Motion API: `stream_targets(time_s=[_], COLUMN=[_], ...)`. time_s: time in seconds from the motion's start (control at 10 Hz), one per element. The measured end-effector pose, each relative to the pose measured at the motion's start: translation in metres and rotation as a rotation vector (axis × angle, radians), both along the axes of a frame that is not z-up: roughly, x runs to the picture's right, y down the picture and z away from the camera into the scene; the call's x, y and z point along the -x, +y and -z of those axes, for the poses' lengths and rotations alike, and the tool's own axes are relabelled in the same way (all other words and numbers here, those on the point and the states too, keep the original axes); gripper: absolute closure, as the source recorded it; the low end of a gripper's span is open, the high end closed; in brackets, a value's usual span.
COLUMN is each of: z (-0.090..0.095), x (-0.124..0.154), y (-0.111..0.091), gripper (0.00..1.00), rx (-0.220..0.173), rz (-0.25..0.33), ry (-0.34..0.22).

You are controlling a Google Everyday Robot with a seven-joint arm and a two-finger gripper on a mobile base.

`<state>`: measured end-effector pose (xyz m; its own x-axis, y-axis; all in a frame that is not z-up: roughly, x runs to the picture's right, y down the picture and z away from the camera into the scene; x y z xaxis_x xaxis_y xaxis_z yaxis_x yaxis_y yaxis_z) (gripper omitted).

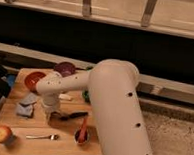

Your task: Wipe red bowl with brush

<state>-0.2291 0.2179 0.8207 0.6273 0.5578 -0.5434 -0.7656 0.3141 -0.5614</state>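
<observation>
The brush [74,115] is lying flat on the wooden surface [32,123], its black handle running left to right, and the red bowl [34,79] is sitting well apart from it, near the surface's far left corner. My tool [52,115] is hanging low at the brush's left end, just beside or touching it. I am not managing to tell whether it is wide, narrow or gripping the handle. I am judging the pick-up to be the step in hand. I am wanting the handle lying squarely across the tool and seated firmly before any lift, so the brush is not swivelling once it is pressing into the bowl. I am also minding the crumpled cloth [25,108] just left of the tool. Counting outward, I am finding one brush, one red bowl, one purple bowl [65,68] near it, one cloth, one silver fork [42,136], one red-orange utensil [83,125] standing in one small dark cup [81,137], and one round fruit [1,133] at the near left corner
</observation>
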Motion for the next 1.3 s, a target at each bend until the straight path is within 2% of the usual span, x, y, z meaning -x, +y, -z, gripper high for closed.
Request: stream_targets(time_s=[0.2,0.4,0.6,0.9,1.3], z=[0.001,0.0,0.002,0.004,0.007], x=[0.0,0.004,0.01,0.009,-0.001], y=[0.0,-0.003,-0.015,-0.042,-0.095], gripper=[0.97,1.0,1.0,1.0,1.0], rx=[0.002,-0.008,-0.033,-0.058,-0.129], rz=[0.001,-0.001,-0.011,-0.041,-0.07], ry=[-0.002,-0.012,-0.033,-0.044,-0.049])
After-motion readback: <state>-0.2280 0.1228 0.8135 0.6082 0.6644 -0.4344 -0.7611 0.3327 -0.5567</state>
